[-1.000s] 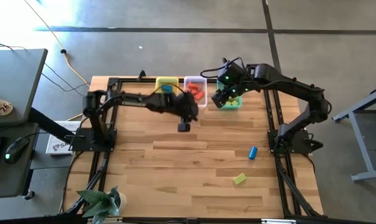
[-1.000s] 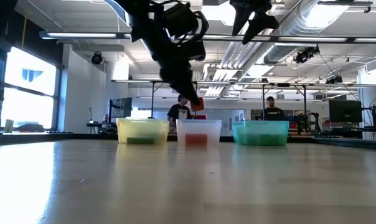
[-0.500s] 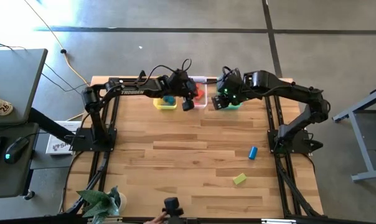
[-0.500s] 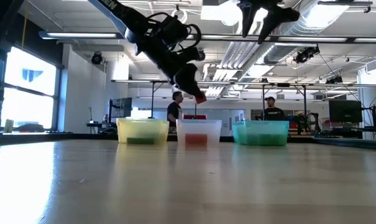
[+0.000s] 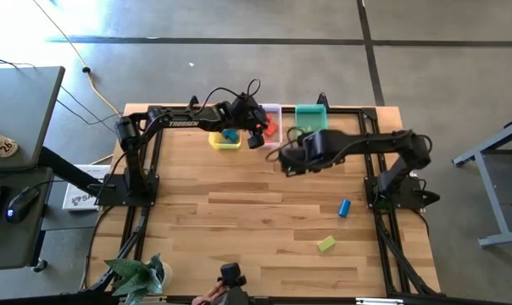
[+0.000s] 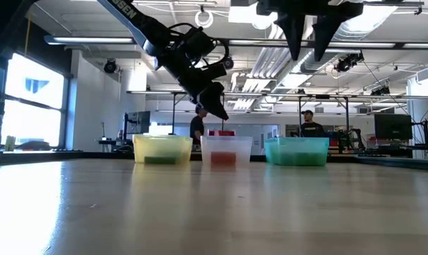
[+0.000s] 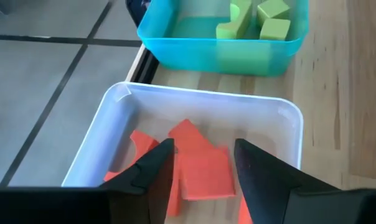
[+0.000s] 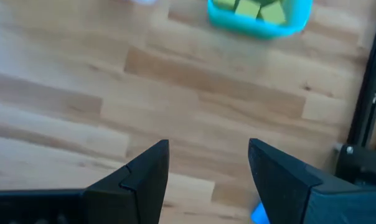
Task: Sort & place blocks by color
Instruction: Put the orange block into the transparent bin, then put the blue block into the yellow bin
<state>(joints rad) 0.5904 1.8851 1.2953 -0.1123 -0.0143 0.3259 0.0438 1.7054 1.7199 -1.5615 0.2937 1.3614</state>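
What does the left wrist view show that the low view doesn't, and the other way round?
Only the left wrist view looks down into the clear tray, showing red-orange blocks lying inside, and green blocks in the teal tray. Only the low view shows the yellow tray, two people behind the table, and both arms overhead. Both show the clear and teal trays side by side.

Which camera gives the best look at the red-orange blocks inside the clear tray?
The left wrist view: it looks straight down onto the red-orange blocks in the clear tray. The high view shows only a small red patch; the low view a red blur; the right wrist view none.
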